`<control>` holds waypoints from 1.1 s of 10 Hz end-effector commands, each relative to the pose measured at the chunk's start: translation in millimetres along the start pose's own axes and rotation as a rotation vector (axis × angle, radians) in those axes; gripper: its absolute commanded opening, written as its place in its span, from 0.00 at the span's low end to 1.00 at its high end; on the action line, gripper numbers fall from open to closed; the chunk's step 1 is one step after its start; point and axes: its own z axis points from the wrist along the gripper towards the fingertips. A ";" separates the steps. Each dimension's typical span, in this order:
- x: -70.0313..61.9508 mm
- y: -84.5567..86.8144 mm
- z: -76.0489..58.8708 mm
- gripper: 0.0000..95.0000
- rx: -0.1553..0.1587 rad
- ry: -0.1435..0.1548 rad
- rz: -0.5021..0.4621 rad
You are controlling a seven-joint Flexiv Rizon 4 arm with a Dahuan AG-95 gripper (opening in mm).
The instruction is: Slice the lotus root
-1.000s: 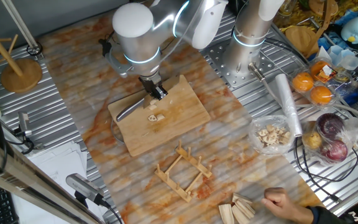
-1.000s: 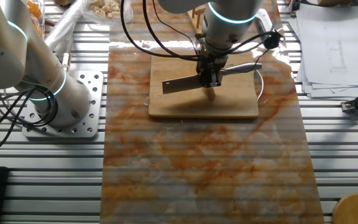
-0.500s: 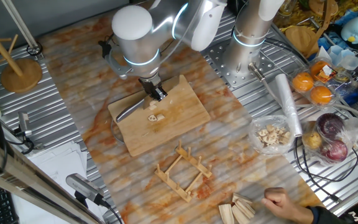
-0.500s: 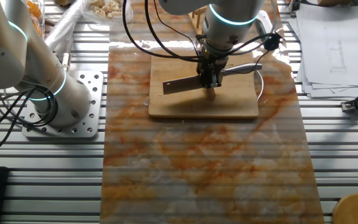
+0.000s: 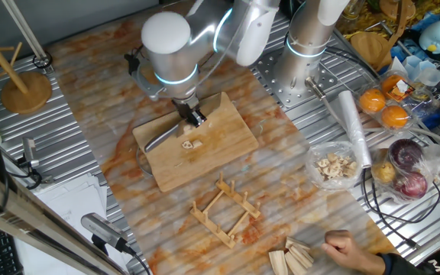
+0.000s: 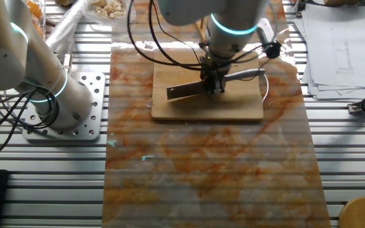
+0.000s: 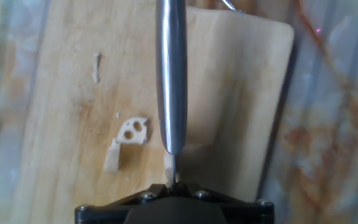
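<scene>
Lotus root (image 7: 133, 131) just beside gripper (image 7: 173, 180)

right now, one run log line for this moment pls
stage: slicing | tool: shut on knife | blade: over cutting board | lotus root: cut pieces on board beside blade | uncut remainder: not visible

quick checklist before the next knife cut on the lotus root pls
1. Knife held in the gripper: ok, the gripper is shut on its blade just past the handle.
2. Blade over the cutting board, not the table: ok.
3. Lotus root on the board: ok, cut pieces lie beside the blade; a slice with holes shows in the hand view.
4. Uncut lotus root left under the blade: cannot tell, the knife hides it.
5. Person's hand clear of the board: ok, it is at the table edge by the wooden blocks.
</scene>
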 end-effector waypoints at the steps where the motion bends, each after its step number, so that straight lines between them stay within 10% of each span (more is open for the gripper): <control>1: -0.9 -0.9 16.6 0.00 -0.046 -0.003 0.021; 5: 13.7 8.2 -24.4 0.00 -0.015 0.012 -0.010; 11: 11.7 -3.4 -24.9 0.00 0.015 0.006 -0.012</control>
